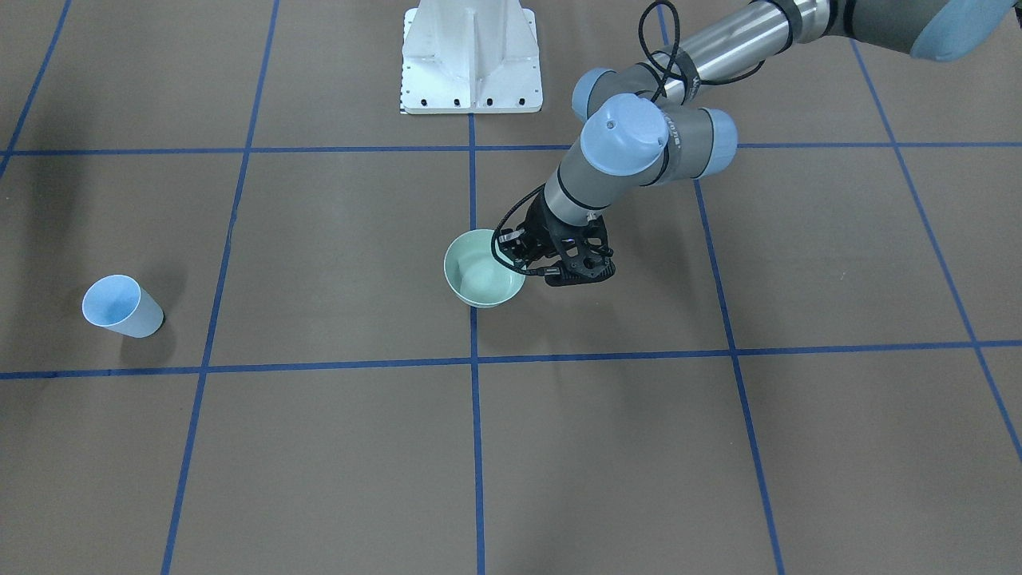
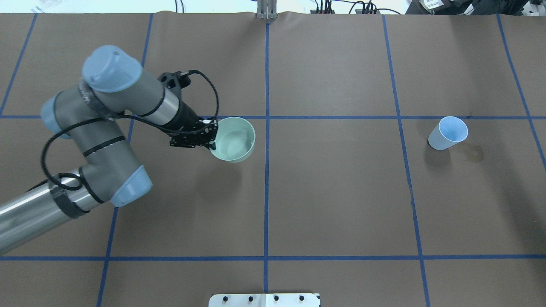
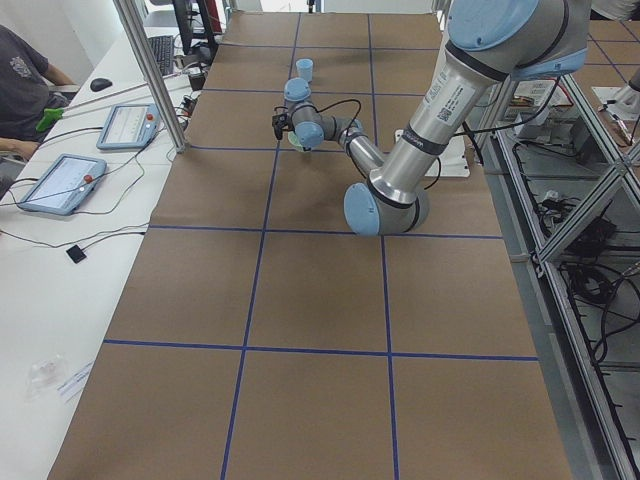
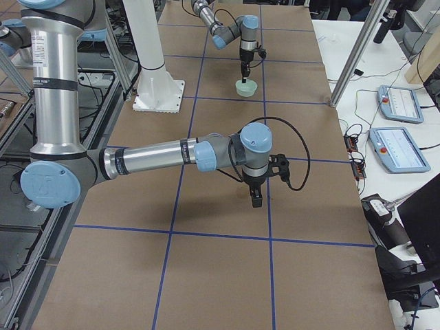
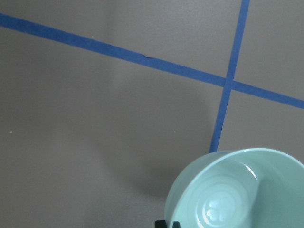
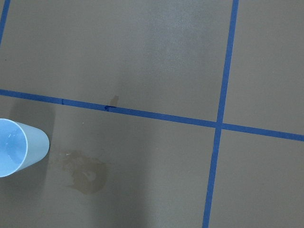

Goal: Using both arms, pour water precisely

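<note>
Risk: left gripper (image 2: pixel 212 139) pinches only bowl (image 2: pixel 233 140) rim, so bowl may tilt, slopping water (image 5: pixel 219 210) onto worktop (image 2: pixel 341 192). Whether right gripper (image 4: pixel 256 198) spread or pressed: cannot tell.

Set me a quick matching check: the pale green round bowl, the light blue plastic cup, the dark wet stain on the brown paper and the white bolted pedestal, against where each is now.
Things:
1. pale green round bowl
2. light blue plastic cup
3. dark wet stain
4. white bolted pedestal

Places or states:
A. on the brown paper, right beside the cup
B. at the near edge of the overhead view, centred
C. rim pinched by the left gripper
D. standing mouth up, no gripper at it

Pairs: 1-C, 2-D, 3-A, 4-B.
</note>
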Action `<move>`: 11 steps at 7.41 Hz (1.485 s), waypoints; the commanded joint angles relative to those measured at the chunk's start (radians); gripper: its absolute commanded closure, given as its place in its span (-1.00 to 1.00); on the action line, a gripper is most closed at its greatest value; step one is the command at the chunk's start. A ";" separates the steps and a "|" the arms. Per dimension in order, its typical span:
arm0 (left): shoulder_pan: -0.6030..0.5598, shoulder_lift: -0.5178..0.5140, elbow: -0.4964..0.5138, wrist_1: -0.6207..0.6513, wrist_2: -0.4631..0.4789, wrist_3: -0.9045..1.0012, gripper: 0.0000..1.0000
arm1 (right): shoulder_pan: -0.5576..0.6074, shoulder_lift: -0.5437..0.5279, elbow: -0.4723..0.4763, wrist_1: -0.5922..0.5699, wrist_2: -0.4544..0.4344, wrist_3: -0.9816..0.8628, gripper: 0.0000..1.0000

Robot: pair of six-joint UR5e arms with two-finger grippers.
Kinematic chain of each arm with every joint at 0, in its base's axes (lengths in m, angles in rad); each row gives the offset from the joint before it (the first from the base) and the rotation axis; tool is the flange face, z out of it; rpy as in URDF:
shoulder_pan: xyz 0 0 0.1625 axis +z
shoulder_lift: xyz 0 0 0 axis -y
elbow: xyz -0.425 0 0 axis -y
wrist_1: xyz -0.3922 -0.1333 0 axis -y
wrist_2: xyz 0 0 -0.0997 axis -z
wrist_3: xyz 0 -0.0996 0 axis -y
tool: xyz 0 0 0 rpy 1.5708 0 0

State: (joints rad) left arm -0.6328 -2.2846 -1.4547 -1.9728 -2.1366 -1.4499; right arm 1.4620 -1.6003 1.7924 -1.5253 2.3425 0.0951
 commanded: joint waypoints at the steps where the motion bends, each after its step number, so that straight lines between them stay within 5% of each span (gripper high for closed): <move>1: 0.013 -0.009 0.023 -0.003 0.007 0.000 1.00 | -0.002 0.002 0.001 -0.001 0.000 0.000 -0.99; 11: 0.025 -0.055 0.092 -0.005 0.024 0.002 1.00 | -0.003 0.002 0.001 0.001 0.000 0.000 -0.99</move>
State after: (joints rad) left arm -0.6081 -2.3393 -1.3627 -1.9782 -2.1123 -1.4479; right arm 1.4588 -1.5989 1.7932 -1.5252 2.3424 0.0951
